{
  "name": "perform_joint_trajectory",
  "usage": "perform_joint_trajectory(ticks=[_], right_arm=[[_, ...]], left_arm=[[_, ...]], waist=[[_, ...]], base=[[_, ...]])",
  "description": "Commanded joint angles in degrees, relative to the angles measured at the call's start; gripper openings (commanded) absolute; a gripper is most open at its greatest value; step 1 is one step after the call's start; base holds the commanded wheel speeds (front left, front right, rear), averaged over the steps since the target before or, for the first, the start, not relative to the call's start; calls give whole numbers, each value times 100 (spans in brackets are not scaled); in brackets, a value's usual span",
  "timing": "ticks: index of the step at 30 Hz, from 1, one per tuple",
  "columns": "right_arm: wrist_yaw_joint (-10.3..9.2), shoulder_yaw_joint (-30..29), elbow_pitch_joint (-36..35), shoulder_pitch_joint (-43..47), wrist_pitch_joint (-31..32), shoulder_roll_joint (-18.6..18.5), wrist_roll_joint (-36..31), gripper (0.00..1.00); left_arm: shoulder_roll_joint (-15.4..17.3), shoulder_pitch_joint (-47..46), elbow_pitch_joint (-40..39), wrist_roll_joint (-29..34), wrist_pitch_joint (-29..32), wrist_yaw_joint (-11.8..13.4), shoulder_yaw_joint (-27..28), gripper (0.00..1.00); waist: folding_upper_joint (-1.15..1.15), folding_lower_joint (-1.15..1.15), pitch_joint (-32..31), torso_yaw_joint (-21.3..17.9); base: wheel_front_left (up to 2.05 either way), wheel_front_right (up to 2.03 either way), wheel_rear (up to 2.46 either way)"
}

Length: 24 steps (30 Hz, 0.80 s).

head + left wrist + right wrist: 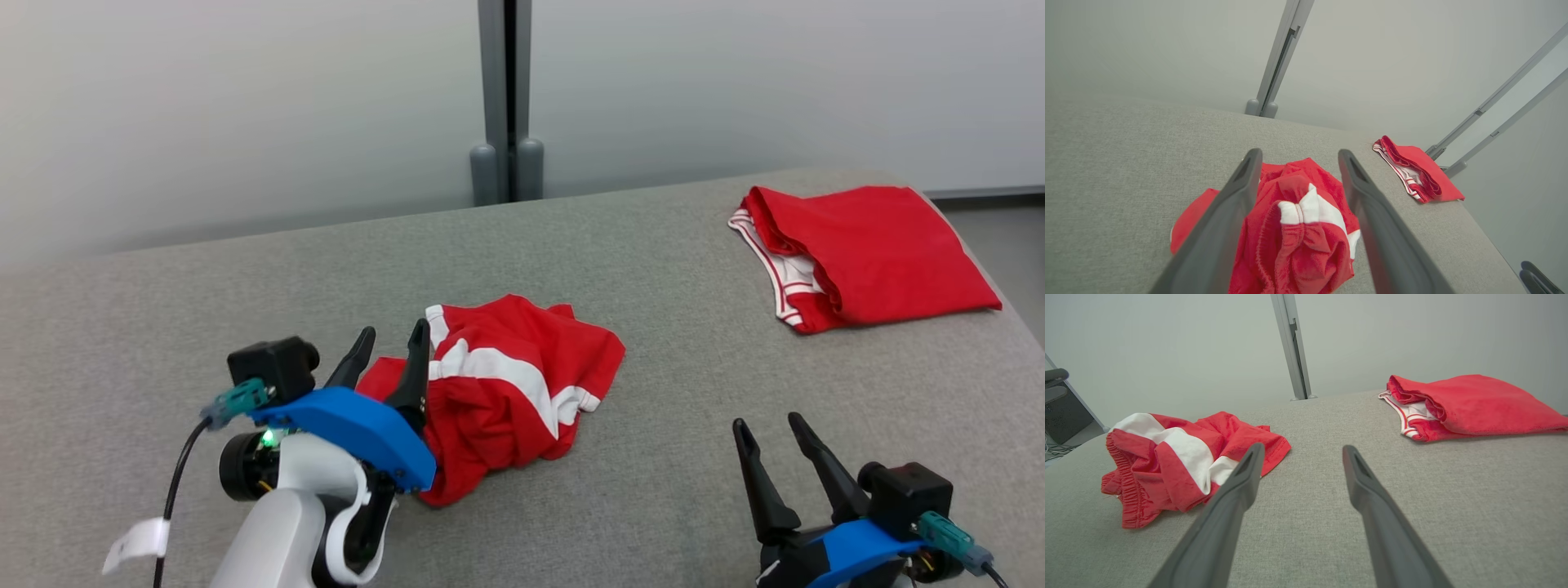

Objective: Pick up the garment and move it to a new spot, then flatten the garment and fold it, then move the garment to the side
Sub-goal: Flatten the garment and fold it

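A crumpled red garment with broad white stripes and a gathered waistband [514,384] lies bunched on the grey fabric-covered worktop [653,278], toward its near edge and left of the middle. The left claw [394,328] stands at the left side of this heap with its two long dark fingers spread wide. In the left wrist view the claw [1299,154] looks down along its fingers, with the bunched cloth [1306,228] showing between them. The cloth lies slack on the worktop and nothing is gripped; whether a finger touches the fabric cannot be told. The right claw [767,420] is near the worktop's near right corner, also wide open and holding nothing. It is well apart from the heap, its fingers over bare grey surface; its own wrist view [1303,447] shows the crumpled garment [1180,457] off to one side. A second red garment with white-and-red trim, folded flat [873,253], rests at the far right corner, well apart from both claws. Behind the far edge a grey upright post [506,98] stands against a pale wall.
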Motion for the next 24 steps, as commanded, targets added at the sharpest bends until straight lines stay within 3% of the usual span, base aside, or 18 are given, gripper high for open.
perform_joint_trajectory(ticks=[1, 6, 14, 20, 21, 22, 23, 24], right_arm=[[3, 24, -19, -75, 2, -9, 12, 100], [2, 117, -15, -170, -1, -12, 48, 100], [3, 116, 48, -226, -115, -10, 101, 100], [3, 156, 108, -318, -167, -10, 149, 100], [3, 166, 118, -327, -173, -10, 156, 100], [2, 177, 130, -339, -183, -10, 165, 100], [3, 183, 140, -361, -194, -10, 172, 100], [3, 194, 150, -386, -203, -10, 178, 100]], left_arm=[[15, -99, 37, 6, 15, 30, -9, 100], [-54, -407, 537, 179, 374, 462, -103, 100], [59, -304, 698, 263, 1036, 866, -241, 100], [96, -253, 604, 194, 1395, 860, -364, 100], [106, -286, 582, 224, 1335, 840, -371, 86], [120, -327, 586, 256, 1269, 812, -380, 32], [129, -382, 593, 275, 1186, 790, -384, 6], [140, -445, 603, 314, 1070, 758, -368, 0]], waist=[[-1, 0, 17, -21], [-1, 0, 199, -243], [-1, 0, 425, -394], [-1, 0, 503, -411], [-1, 0, 513, -416], [-1, 0, 522, -421], [-1, 0, 528, -427], [-1, 0, 534, -435]], base=[[0, 0, 0], [0, 0, 0], [0, 0, 0], [0, 0, 0], [0, 0, 0], [0, 0, 0], [0, 0, 0], [0, 0, 0]])
